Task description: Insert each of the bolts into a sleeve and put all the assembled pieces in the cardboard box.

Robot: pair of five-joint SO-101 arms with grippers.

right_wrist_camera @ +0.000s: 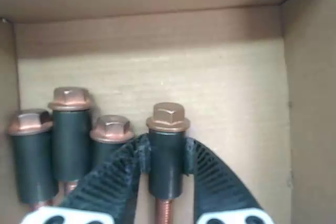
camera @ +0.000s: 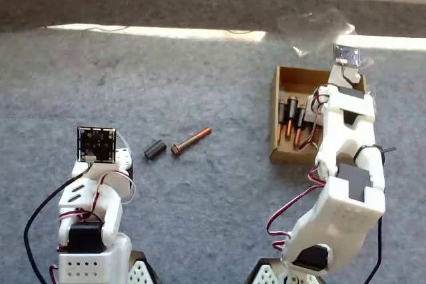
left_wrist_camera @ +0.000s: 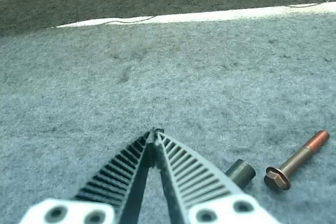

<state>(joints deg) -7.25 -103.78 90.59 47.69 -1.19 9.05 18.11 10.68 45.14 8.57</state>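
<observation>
Grey carpet covered the surface (camera: 200, 231), and the cardboard box (camera: 275, 118) stood on it. Inside the box, the right gripper (right_wrist_camera: 165, 149) was clamped around the dark sleeve of an assembled piece (right_wrist_camera: 167, 119), just beside three other assembled pieces (right_wrist_camera: 71, 124) lying side by side. Whether the held one already rested on the box floor could not be told. Well apart from the box, a loose sleeve (camera: 155, 149) and a loose bolt (camera: 192, 141) lay close together, not joined. The left gripper (left_wrist_camera: 155, 132) sat near them, pressed closed on nothing.

The likeliest trouble was at release. The fingers flanked the sleeve tightly, and one sat against the neighbouring piece, so opening could shove that piece or drag the held one out on withdrawal. If it was let go while raised, the bolt might slide from its sleeve. Outside the box, the round sleeve looked prone to rolling away from an off-centre pinch.
</observation>
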